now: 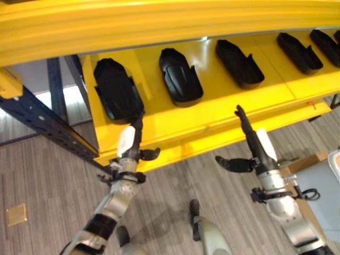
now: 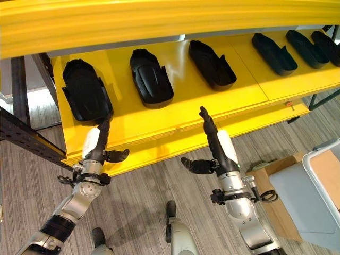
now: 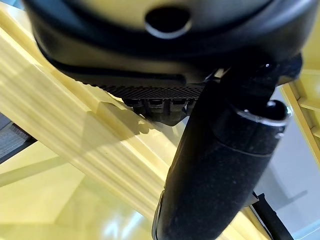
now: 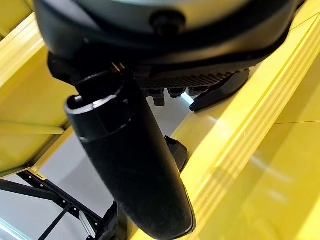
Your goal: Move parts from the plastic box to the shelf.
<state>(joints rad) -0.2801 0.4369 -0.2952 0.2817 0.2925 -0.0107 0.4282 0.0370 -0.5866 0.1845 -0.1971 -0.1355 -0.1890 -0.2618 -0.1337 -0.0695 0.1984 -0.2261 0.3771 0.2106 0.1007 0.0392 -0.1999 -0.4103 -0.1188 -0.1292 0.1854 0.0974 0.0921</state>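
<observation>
Both of my hands stood at the near edge of the yellow shelf (image 2: 159, 130), fingers straight and thumbs spread out sideways, holding nothing. The left hand (image 2: 95, 143) reached up with its fingertips touching, or just short of, the near end of the leftmost part (image 2: 85, 90); I could not tell which. The right hand (image 2: 215, 143) pointed at bare shelf near the third part (image 2: 212, 64), well apart from it. Six black parts lay in a row along the shelf, the second part (image 2: 151, 77) among them, and the box (image 2: 313, 186) showed at the right edge by the floor. I judged a placing step just finished, with the leftmost part set down. The next move called for the left hand to push the near end of the leftmost part to the left, straightening it. The upper shelf beam (image 2: 159, 21) hung close overhead, so the hands needed to come out low and straight. Open room remained on the shelf's near strip and between the parts.
</observation>
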